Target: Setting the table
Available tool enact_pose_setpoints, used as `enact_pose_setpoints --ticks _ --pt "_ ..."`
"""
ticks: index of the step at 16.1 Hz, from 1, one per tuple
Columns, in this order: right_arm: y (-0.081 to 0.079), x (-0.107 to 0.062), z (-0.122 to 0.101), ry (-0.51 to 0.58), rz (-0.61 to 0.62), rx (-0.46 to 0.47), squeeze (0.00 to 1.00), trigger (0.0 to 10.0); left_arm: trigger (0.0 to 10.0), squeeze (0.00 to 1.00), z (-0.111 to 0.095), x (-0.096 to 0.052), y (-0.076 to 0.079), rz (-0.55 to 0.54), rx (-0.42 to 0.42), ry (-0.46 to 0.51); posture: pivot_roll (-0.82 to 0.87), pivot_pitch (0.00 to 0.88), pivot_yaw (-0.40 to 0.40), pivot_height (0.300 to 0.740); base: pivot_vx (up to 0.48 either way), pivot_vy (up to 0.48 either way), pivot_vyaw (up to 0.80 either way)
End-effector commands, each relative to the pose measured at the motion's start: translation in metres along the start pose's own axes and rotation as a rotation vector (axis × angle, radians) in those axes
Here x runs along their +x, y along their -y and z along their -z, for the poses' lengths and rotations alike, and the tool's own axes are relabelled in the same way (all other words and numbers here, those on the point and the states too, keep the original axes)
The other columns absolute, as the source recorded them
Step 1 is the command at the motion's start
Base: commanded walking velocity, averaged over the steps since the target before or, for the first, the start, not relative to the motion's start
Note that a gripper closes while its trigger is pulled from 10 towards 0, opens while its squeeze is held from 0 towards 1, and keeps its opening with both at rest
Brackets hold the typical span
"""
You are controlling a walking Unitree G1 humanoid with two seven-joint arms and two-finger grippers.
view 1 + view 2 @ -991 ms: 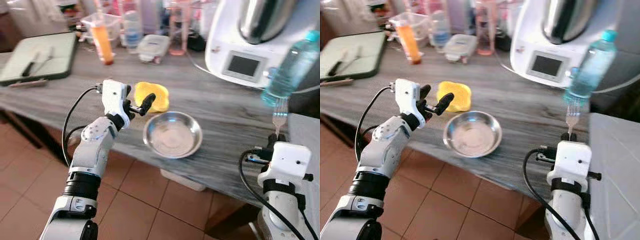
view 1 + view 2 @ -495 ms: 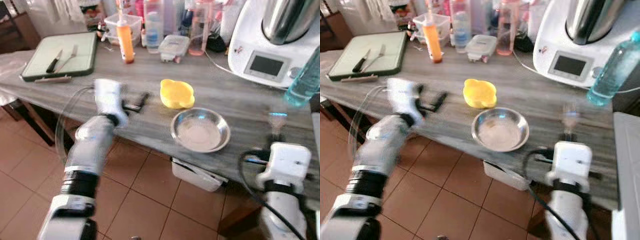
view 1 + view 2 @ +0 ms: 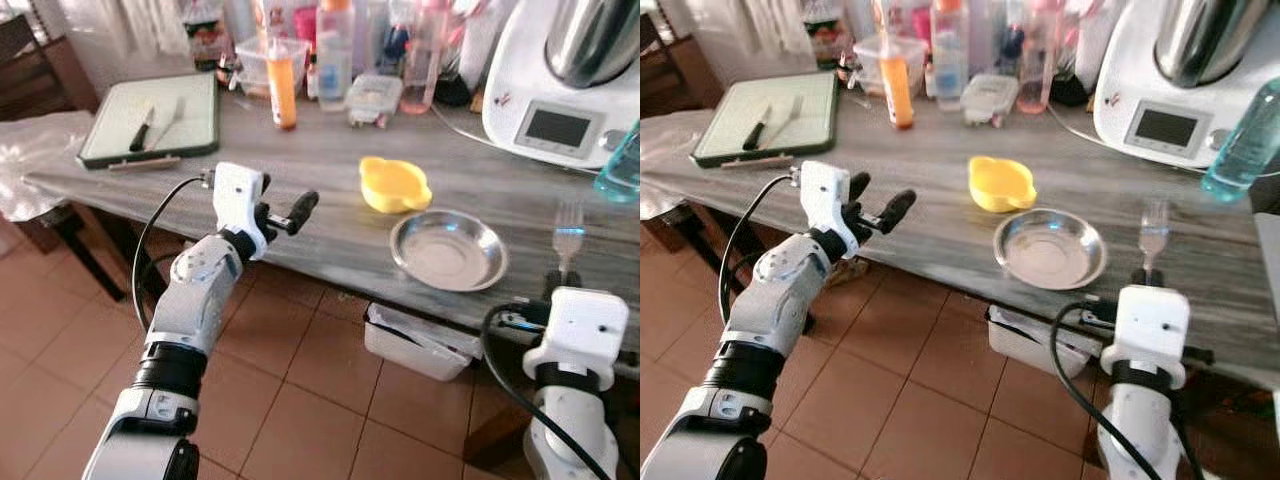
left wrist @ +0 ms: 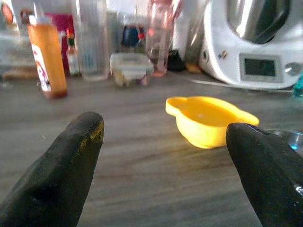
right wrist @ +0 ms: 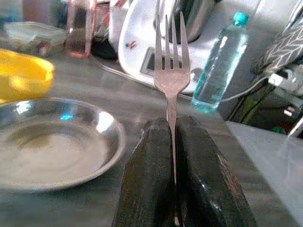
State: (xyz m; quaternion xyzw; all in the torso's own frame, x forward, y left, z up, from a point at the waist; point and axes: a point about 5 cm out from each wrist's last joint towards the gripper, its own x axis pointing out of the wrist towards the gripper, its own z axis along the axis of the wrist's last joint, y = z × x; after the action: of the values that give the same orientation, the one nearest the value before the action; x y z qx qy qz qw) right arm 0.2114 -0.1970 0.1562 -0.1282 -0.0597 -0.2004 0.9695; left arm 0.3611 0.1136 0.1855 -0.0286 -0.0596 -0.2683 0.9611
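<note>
A shallow steel bowl [image 3: 447, 250] lies on the grey wooden table [image 3: 330, 190] near its front edge, with a yellow bowl [image 3: 395, 184] just behind it. My right gripper [image 3: 566, 283] is shut on a metal fork [image 3: 567, 228], which points tines forward to the right of the steel bowl. In the right wrist view the fork [image 5: 171, 80] rises from between the closed fingers [image 5: 151, 165]. My left gripper [image 3: 283, 211] is open and empty, held above the table's front edge to the left of both bowls. The left wrist view looks toward the yellow bowl [image 4: 211, 120].
A green cutting board [image 3: 155, 115] with a knife and a fork lies at the far left. Bottles, an orange bottle [image 3: 280, 83] and a lidded box [image 3: 373, 98] line the back. A white kitchen machine [image 3: 565, 85] stands at the right. A white bin [image 3: 418, 340] sits under the table.
The camera has swung, so the table sits further right in view. My left gripper stays open beside the bowls; my right gripper still holds the fork nearly level.
</note>
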Motion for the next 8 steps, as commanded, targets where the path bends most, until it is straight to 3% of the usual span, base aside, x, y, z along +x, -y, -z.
enact_pose_setpoints --ticks 1,2,8 --pt "-0.0013 0.0002 -0.0067 0.027 0.003 0.011 0.0 10.0 10.0 0.0 -0.0005 -0.0038 -0.0054 -0.013 0.007 0.003 0.02 0.092 0.031 0.74 0.0 0.0 0.0" --pt "-0.0011 0.0002 -0.0067 0.027 0.004 0.01 0.0 10.0 10.0 0.0 -0.0004 -0.0037 -0.0051 -0.012 0.005 0.004 0.02 0.092 0.031 0.74 0.0 0.0 0.0" --pt "0.0 0.0029 -0.0083 0.033 0.006 -0.001 0.0 10.0 10.0 0.0 0.0004 -0.0006 0.0038 0.015 -0.02 0.018 0.01 0.089 0.026 0.74 0.0 0.0 -0.75"
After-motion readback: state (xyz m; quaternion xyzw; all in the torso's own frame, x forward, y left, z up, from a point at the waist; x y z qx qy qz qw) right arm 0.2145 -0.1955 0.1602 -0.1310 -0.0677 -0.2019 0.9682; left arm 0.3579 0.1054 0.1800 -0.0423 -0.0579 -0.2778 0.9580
